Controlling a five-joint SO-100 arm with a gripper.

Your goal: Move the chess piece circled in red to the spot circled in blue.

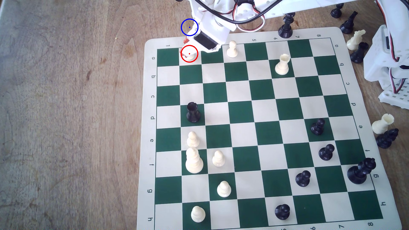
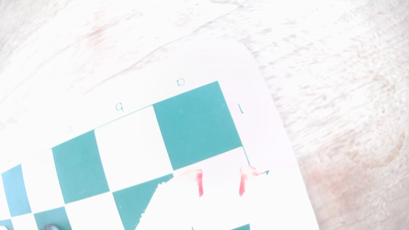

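On the white square in row a, second column from the exterior view's left, sits the chess piece (image 1: 190, 56), a cream pawn ringed in red, mostly covered from above by my gripper (image 1: 188, 47). My orange-tipped fingers (image 2: 199, 184) show in the wrist view as two washed-out red strips with a pale gap between them; glare swallows whatever lies in that gap, so I cannot tell whether I am clamped on the pawn or standing apart around it. In the exterior view one orange fingertip pokes out just beyond the board's far border, right above the red ring.

The spot (image 1: 189, 27), a blue ring with a blue dot, lies on bare wood just past the far edge of the board, straight beyond the pawn's square; my white arm housing overlaps its right side in the exterior view.

The chessboard (image 1: 254, 135) is a cream and green roll-up mat with letters a to h down its side and numbers along its far edge. Near me stand another white pawn (image 1: 232, 49) in the same row and a white rook (image 1: 282, 64) further to the exterior view's right. A black rook (image 1: 193, 112) stands mid-board, with white pieces clustered below it and black pawns scattered along the right side.

The table (image 1: 66, 110) is brown wood with streaky grain and darker blotches, bare across the exterior view's left. Captured pieces, black and white, rest on the wood off the board's right edge, beside my white base (image 1: 389, 66).
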